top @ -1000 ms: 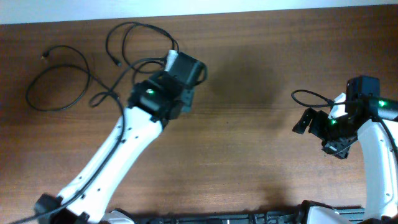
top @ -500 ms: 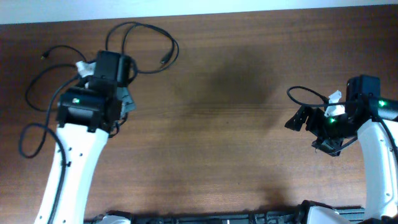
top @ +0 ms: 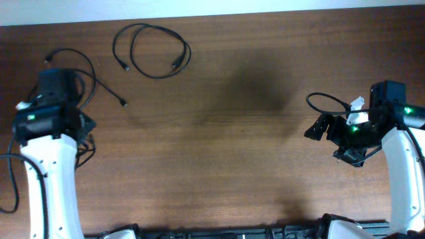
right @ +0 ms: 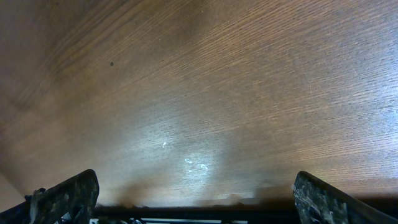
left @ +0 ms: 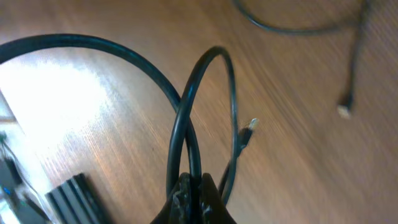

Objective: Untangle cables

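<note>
One black cable (top: 149, 50) lies in a loose double loop at the back of the wooden table, apart from the others. A second cable (top: 93, 79) trails from the back left, with a plug end (top: 123, 101) lying free. My left gripper (top: 85, 125) is at the far left. In the left wrist view it (left: 194, 194) is shut on a crossed loop of black cable (left: 186, 112), with a light plug tip (left: 250, 126) just beyond. Another cable (left: 292, 28) crosses the top there. My right gripper (top: 325, 129) (right: 196, 199) is open and empty over bare wood.
A black wire loop (top: 329, 99) on the right arm sticks out beside the right gripper. A thin black wire (top: 8, 179) hangs by the left arm at the table's left edge. The white wall edge (top: 265, 6) runs along the back.
My left arm has swung from the middle back to the far left, dragging its cable away from the looped cable, which now lies alone. The right gripper barely shifted left.
</note>
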